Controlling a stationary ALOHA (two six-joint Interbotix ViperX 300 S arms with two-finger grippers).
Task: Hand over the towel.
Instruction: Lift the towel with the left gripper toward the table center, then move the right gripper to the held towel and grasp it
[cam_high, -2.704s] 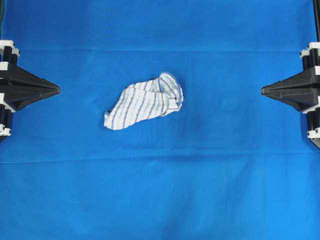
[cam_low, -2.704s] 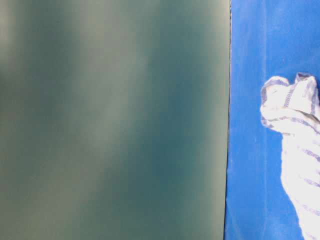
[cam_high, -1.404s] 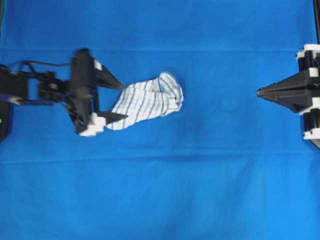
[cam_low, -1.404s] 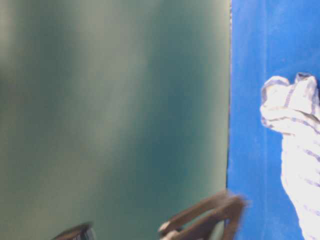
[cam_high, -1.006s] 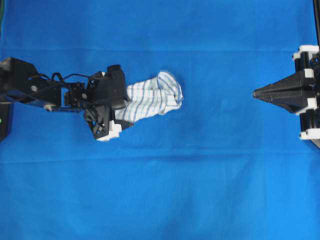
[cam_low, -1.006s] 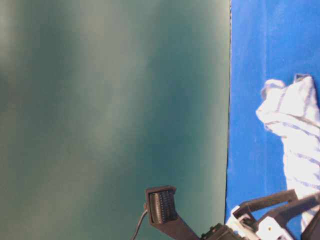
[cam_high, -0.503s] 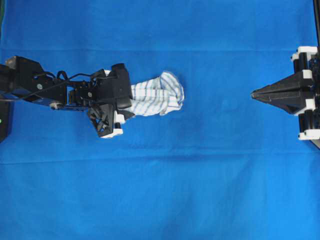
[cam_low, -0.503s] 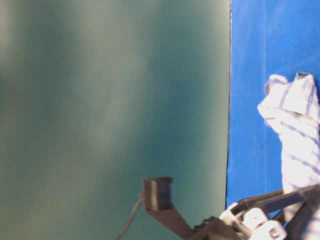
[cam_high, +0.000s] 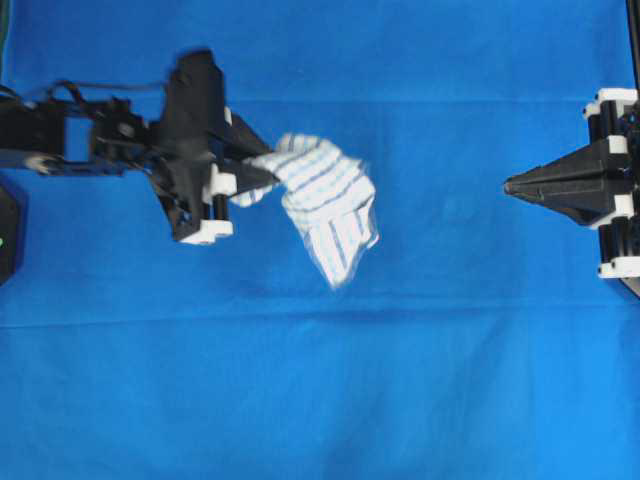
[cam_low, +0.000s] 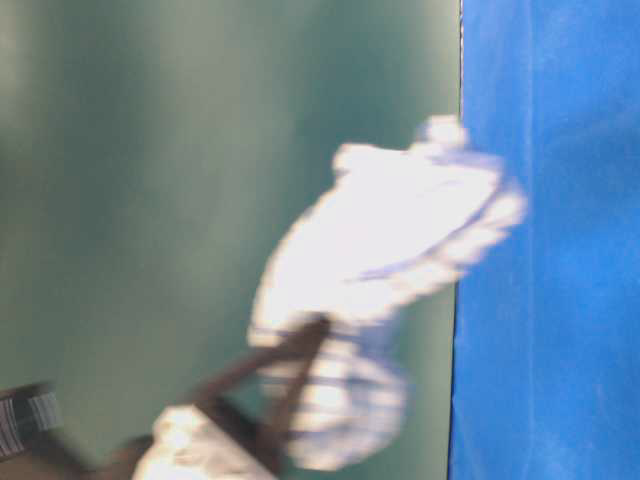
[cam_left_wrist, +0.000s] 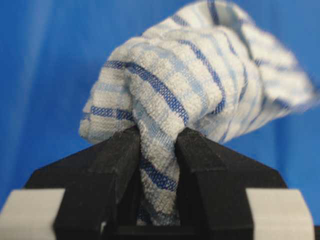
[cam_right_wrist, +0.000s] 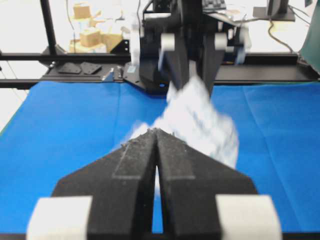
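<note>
Overhead looks straight down; table-level sideways, close; wrist cameras look along each tool. All share the towel (cam_high: 325, 205).

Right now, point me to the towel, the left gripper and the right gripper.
towel (cam_high: 325, 195): overhead view, on the striped bunch hanging off the gripper.
left gripper (cam_left_wrist: 157, 150): left wrist view, between its fingertips, where they pinch the cloth.
right gripper (cam_high: 508, 186): overhead view, at the closed tip.

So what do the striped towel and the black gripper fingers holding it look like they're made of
The towel: soft woven cotton-like cloth, going by its nubby looped weave, blue stripes and limp folds. The left gripper fingers: hard matte black plastic, probably; they have flat, sharp-edged faces with no shine. The pictures alone cannot confirm either material.
</note>
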